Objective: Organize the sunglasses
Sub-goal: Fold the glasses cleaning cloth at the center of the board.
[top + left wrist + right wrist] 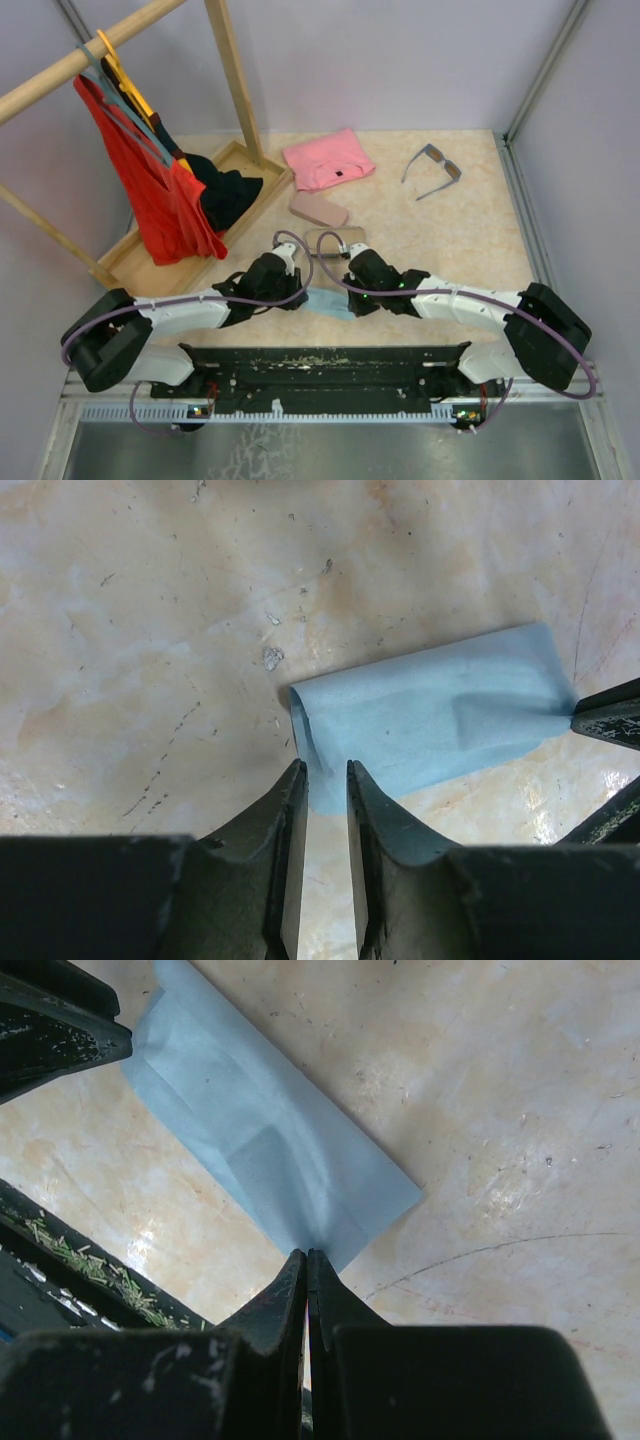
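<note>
The grey-blue sunglasses (pixel 432 170) lie unfolded at the far right of the table, away from both arms. The brown pair is not in view. Both grippers meet at the near middle over a folded light blue cloth (pixel 330 303). My right gripper (pixel 306 1255) is shut on one edge of the cloth (pixel 270 1150). My left gripper (pixel 327 770) has its jaws a small gap apart, with the cloth's (pixel 430 720) near corner at their tips. In the top view the left gripper (pixel 297 288) is on the cloth's left and the right gripper (pixel 352 293) on its right.
A pink oblong case (pixel 318 208) and a second oblong case (pixel 335 238) lie just beyond the grippers. A folded pink garment (pixel 328 158) lies at the back. A wooden rack with hanging clothes (pixel 160 190) stands on a tray (pixel 130 262) at the left.
</note>
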Controlling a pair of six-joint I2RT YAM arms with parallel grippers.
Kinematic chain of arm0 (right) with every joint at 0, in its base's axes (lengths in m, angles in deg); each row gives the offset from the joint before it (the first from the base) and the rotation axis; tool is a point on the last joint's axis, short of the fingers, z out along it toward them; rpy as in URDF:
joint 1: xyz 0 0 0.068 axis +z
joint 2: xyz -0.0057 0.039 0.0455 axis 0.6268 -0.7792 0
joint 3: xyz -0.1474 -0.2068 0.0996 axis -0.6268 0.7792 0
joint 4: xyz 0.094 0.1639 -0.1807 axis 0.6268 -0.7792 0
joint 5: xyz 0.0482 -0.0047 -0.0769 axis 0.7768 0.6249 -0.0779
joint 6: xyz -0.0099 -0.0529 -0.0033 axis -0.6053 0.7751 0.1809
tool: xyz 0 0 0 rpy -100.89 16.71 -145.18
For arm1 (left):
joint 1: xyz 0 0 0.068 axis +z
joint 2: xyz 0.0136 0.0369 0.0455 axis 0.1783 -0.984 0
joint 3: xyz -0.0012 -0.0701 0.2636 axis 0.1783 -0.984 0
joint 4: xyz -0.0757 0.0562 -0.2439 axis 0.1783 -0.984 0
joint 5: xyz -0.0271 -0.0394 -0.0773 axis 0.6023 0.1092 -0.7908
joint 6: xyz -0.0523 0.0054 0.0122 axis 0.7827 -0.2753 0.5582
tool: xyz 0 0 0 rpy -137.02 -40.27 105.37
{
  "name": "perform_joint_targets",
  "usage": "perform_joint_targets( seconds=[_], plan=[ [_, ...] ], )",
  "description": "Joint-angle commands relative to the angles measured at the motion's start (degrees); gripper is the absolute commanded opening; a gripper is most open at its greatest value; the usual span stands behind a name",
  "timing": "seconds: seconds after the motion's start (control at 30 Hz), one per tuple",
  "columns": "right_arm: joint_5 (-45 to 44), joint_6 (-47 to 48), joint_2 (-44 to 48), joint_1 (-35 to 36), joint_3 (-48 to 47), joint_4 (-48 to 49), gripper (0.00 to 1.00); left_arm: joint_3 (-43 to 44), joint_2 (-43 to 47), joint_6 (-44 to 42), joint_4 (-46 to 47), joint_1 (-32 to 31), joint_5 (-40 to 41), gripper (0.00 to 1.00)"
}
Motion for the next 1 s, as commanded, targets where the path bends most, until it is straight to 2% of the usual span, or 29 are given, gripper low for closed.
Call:
perform_joint_targets(
  seconds=[0.0,0.77,0.97],
  plan=[
    [-0.5,-0.5,1.3,0.5,0.0,2.5,0.00,1.7,-0.3,1.5,-0.6,0.0,-0.7,0.30],
    [-0.7,-0.4,1.3,0.5,0.1,2.6,0.00,2.6,-3.2,1.4,1.6,-0.1,-2.9,0.29],
    [-0.6,-0.5,1.3,0.5,0.2,2.8,0.00,2.8,-3.6,1.4,1.8,-0.1,-3.2,0.25]
  ],
)
